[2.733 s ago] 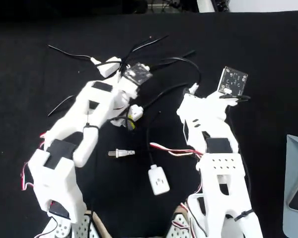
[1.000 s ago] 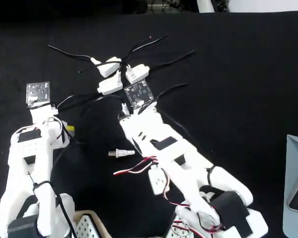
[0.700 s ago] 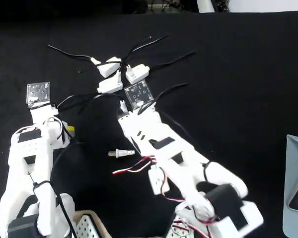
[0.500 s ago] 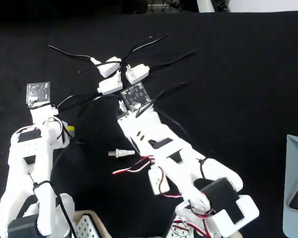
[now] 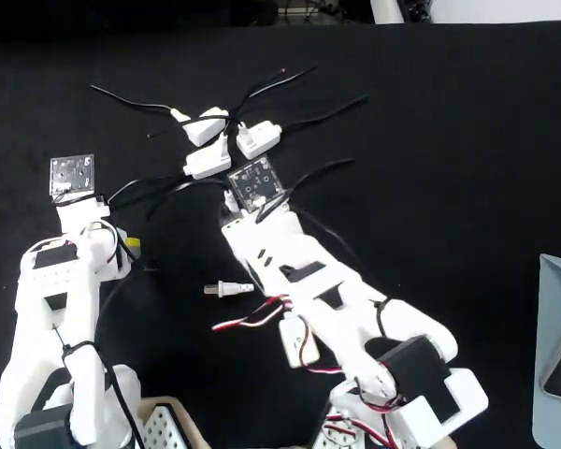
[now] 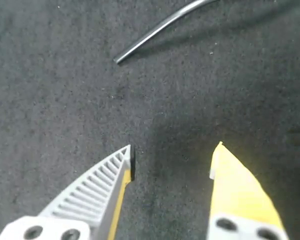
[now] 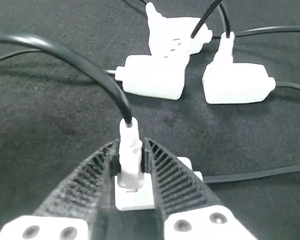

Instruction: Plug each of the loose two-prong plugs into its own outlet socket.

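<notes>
A white plug [image 7: 129, 159] on a black cord [image 7: 70, 55] stands upright between the fingers of the right claw [image 7: 130, 145], which is clamped on it from both sides; the plug's lower end meets a white socket block [image 7: 136, 198] lying on the black cloth [image 5: 449, 140], though whether its prongs are seated cannot be told; just beyond lie three white blocks [image 7: 150, 75] with cords, close together, two of them touching; in the high view a second plug [image 5: 229, 289] lies loose on the cloth beside the right arm, its prongs pointing toward the left arm; near it another white block [image 5: 290, 341] sits partly under the right arm, with red and white wires across it; the left claw [image 6: 172, 152] hangs over bare cloth well apart from the plugs, its fingers spread wide and holding nothing; a black cable end [image 6: 155, 32] lies on the cloth beyond its tips
</notes>
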`<state>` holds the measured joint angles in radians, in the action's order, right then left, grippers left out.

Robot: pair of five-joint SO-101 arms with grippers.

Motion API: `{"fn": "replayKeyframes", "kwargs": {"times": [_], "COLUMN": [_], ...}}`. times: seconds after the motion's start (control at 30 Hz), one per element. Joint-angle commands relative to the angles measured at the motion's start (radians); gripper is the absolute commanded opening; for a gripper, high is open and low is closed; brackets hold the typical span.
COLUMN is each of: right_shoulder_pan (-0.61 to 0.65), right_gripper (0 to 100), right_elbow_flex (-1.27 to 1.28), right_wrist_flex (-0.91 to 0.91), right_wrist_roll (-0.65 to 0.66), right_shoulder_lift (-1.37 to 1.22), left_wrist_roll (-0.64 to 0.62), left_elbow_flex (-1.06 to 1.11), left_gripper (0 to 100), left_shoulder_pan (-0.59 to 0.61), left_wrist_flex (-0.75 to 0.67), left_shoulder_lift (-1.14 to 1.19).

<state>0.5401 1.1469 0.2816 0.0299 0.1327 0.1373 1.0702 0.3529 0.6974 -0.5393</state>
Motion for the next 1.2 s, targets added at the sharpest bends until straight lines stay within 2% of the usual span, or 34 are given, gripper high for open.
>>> {"fn": "replayKeyframes", "kwargs": {"times": [0.0, 0.2, 0.4, 0.53, 0.9, 1.17], "right_shoulder_pan": [0.029, 0.043, 0.032, -0.002, -0.003, -0.003], "right_gripper": [1.1, 1.1, 1.1, 1.1, 1.1, 1.1], "right_elbow_flex": [0.010, 0.025, 0.007, -0.001, 0.001, 0.001], "right_wrist_flex": [0.020, 0.017, -0.060, -0.086, -0.173, -0.172], "right_wrist_roll": [0.002, 0.008, 0.015, 0.077, 0.084, 0.080], "right_shoulder_lift": [0.018, 0.018, 0.019, 0.019, 0.028, 0.028], "left_wrist_roll": [-0.005, -0.003, -0.003, -0.003, -0.003, -0.011], "left_elbow_flex": [-0.005, -0.005, -0.004, -0.002, -0.005, -0.073], "left_gripper": [25, 25, 25, 25, 25, 25], "left_shoulder_pan": [-0.008, -0.008, -0.008, -0.008, -0.018, -0.148], "left_wrist_flex": [-0.018, -0.018, -0.018, -0.018, -0.026, -0.262], "left_shoulder_lift": [-0.018, -0.018, -0.018, -0.018, -0.018, -0.018]}}
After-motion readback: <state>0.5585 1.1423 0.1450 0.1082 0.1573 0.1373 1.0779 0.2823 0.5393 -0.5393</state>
